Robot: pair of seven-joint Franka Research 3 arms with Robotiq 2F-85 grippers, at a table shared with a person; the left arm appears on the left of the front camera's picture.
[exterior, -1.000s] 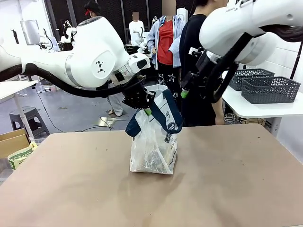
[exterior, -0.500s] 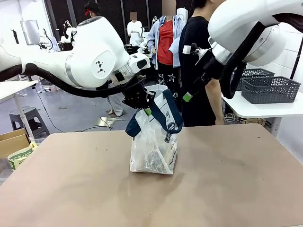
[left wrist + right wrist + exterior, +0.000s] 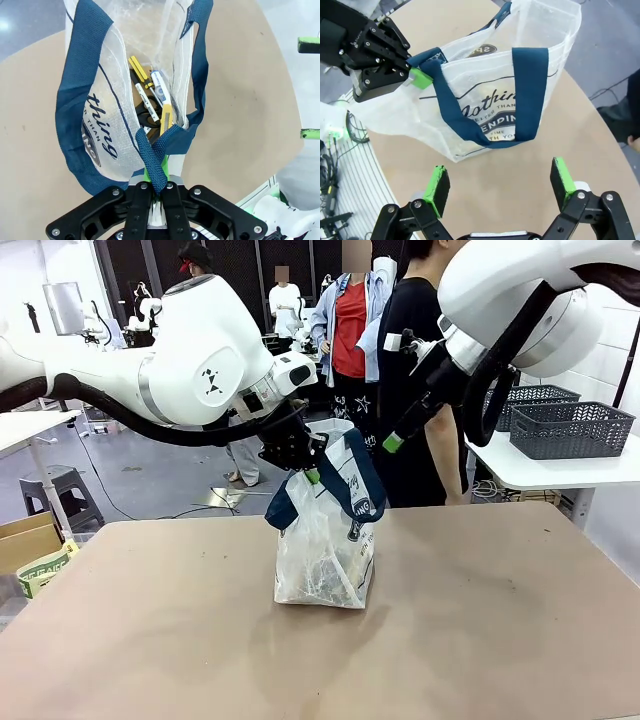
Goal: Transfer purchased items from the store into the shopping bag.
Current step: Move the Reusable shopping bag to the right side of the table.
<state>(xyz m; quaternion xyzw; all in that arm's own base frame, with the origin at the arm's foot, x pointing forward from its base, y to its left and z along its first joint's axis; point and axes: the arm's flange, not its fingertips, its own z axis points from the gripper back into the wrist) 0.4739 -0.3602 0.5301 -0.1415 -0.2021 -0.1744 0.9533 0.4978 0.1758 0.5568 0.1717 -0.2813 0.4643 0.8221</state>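
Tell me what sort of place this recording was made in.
Probably a robot lab or data-collection hall staged as a shop checkout, not a real store: white robot arms at a bare brown table, a shopping bag on it, grey lattice baskets on a side table, people standing behind.

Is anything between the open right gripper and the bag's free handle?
Nothing visible. The right gripper hangs open beside the shopping bag, its free handle draped in plain sight. The left gripper pinches the other handle, off to one side.
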